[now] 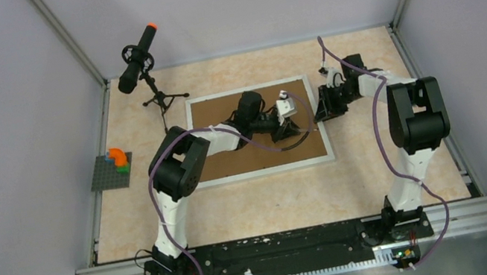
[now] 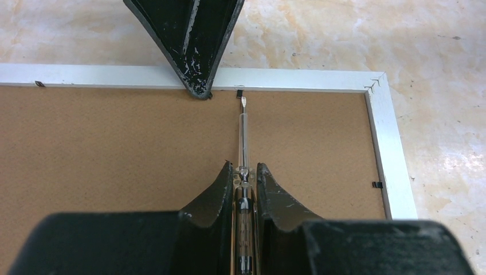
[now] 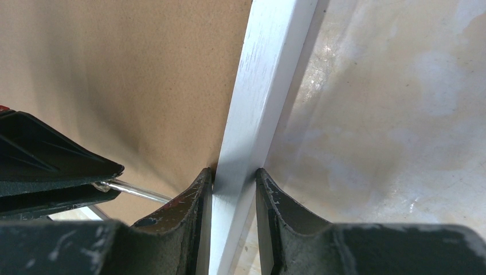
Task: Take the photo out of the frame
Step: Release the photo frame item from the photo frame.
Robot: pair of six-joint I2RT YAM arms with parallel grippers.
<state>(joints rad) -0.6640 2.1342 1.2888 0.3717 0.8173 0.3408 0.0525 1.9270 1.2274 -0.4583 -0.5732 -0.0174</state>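
Observation:
The frame [image 1: 262, 172] lies face down on the table with its brown backing board [image 1: 221, 111] up. The photo is hidden beneath that board. My left gripper [image 2: 245, 169] is shut on a clear-handled screwdriver [image 2: 243, 137]. The blade tip rests at a small black tab [image 2: 240, 91] by the white border [image 2: 114, 75]. My right gripper [image 3: 234, 172] is shut on the frame's white border [image 3: 263, 86], one finger over the board [image 3: 114, 69] and one outside. In the top view both grippers meet at the frame's right edge [image 1: 318, 115].
A black microphone [image 1: 138, 59] on a small tripod stands at the back left, just beyond the frame. A grey baseplate with coloured bricks [image 1: 112, 170] sits at the left table edge. More black tabs [image 2: 376, 184] hold the board. Enclosure walls surround the table.

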